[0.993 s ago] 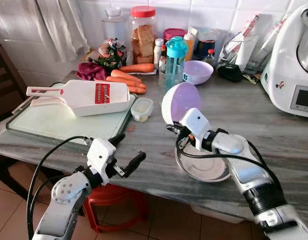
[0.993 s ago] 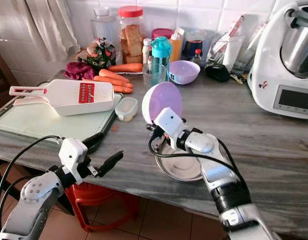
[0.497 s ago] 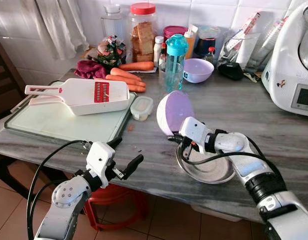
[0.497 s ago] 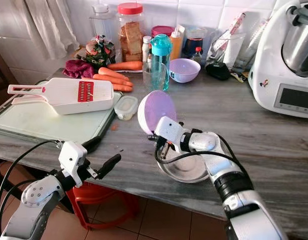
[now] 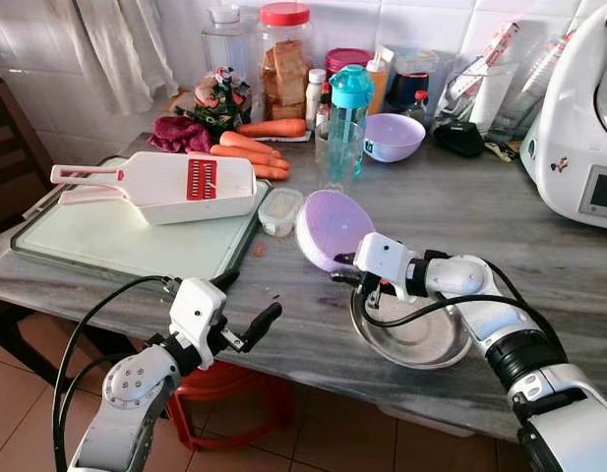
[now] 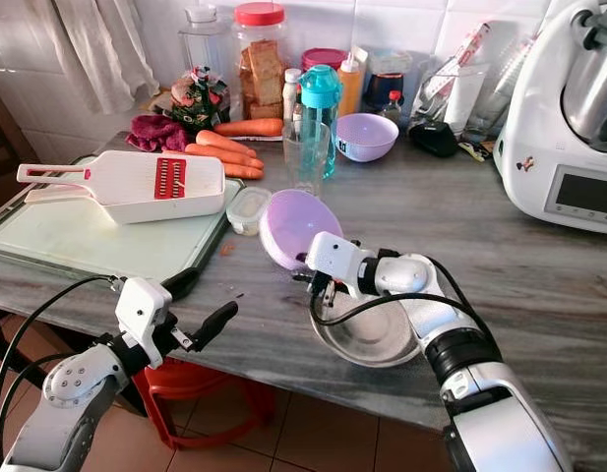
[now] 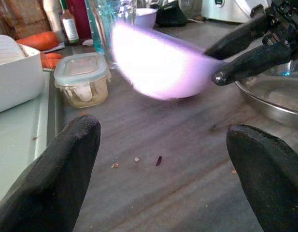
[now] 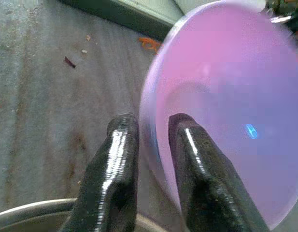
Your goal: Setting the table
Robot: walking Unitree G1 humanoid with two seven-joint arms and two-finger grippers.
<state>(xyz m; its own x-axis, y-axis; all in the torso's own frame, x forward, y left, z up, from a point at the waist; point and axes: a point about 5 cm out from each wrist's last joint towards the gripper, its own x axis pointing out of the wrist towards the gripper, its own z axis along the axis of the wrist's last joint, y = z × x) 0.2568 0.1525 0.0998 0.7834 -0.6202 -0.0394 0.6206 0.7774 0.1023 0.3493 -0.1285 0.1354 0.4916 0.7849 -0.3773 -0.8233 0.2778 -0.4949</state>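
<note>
The right claw (image 5: 344, 273) is open around the rim of a lilac bowl (image 5: 332, 228), tilted above the worktop (image 5: 480, 211) beside a steel dish (image 5: 413, 339); motion blurs it. The left claw (image 5: 246, 303) hangs spread, holding nothing.

Two silver arms with smooth rounded shells, the left arm (image 5: 131, 393) bearing a round joint cap ringed with small screw holes, the right arm (image 5: 500, 329) banded by a ribbed black collar between its silver segments. White boxy wrist housings ahead of each, with a small dark mark on the side of the right one, and black cables looping loose from wrist to forearm on both sides. Long black fingers on the left gripper (image 5: 246, 307) and right gripper (image 8: 151, 159), matte with rounded tips on the left, glossy and tapered on the right.
</note>
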